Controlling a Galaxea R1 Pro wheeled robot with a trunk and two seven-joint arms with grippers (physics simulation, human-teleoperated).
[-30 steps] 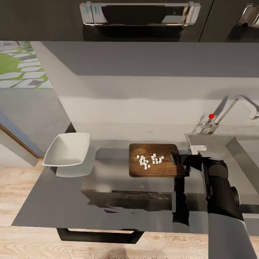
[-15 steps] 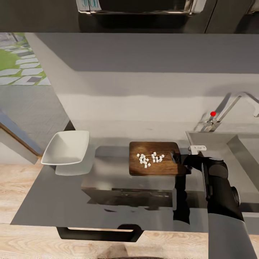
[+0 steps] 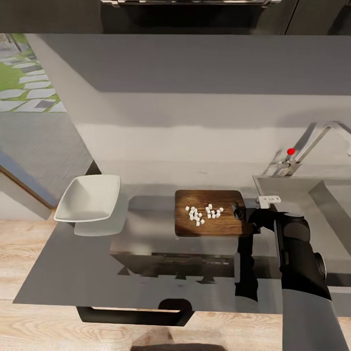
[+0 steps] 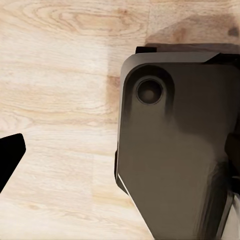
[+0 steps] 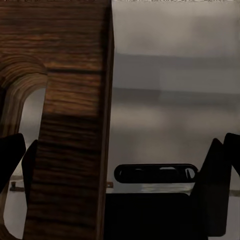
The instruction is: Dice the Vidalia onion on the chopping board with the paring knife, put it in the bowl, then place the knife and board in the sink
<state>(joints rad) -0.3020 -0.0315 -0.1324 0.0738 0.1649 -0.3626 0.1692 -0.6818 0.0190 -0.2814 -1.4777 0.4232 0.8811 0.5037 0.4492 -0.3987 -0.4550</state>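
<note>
The dark wooden chopping board (image 3: 209, 225) lies on the grey countertop (image 3: 146, 253), with a small heap of white diced onion (image 3: 203, 214) on its middle. My right gripper (image 3: 237, 213) is at the board's right edge. In the right wrist view the right gripper (image 5: 117, 150) is open, and the board's end strip (image 5: 75, 125) beside the handle cut-out lies between its fingers. A white bowl (image 3: 90, 197) sits at the counter's left end. The left gripper (image 4: 120, 160) hangs open over the wooden floor beside my own base. A small pale object (image 3: 268, 199) lies by the sink's rim; I cannot tell whether it is the knife.
The sink (image 3: 312, 195) is sunk into the counter just right of the board, with a faucet (image 3: 317, 141) and a red knob (image 3: 291, 151) behind it. Dark wall cabinets hang above. The counter's left edge ends just beyond the bowl.
The head camera has tipped slightly, shifting the whole picture. The board, onion pieces and bowl have kept their places relative to one another, but the right gripper has moved a little relative to the board.
</note>
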